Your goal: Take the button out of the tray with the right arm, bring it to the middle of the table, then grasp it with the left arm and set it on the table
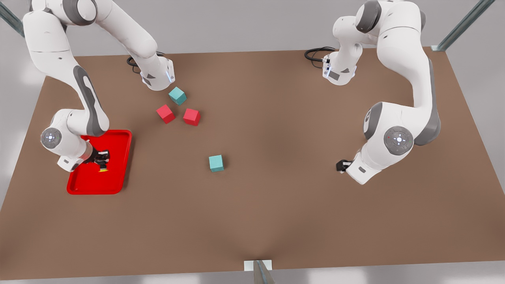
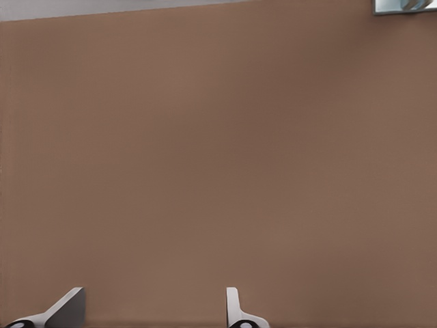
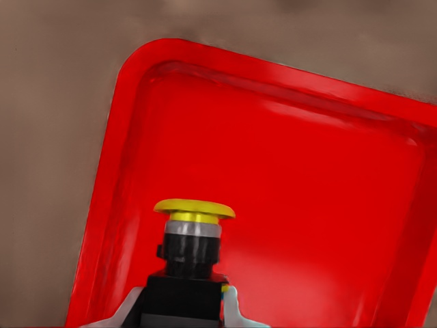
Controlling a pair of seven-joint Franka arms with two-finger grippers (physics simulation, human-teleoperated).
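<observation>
So far the right gripper (image 1: 103, 161) only clasps the button (image 3: 194, 229) inside the tray (image 1: 118, 138); carrying and handover remain, and the left gripper (image 1: 340, 165) waits open-fingered over the table (image 1: 276, 118).

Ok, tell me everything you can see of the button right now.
The button has a black boxy base, a dark neck with a grey ring, and a flat round yellow cap, plastic-looking. It sits over the red tray, toward its middle, cap pointing away from the wrist. The right gripper has its fingers against both sides of the base. Whether it still touches the tray floor cannot be told.
</observation>
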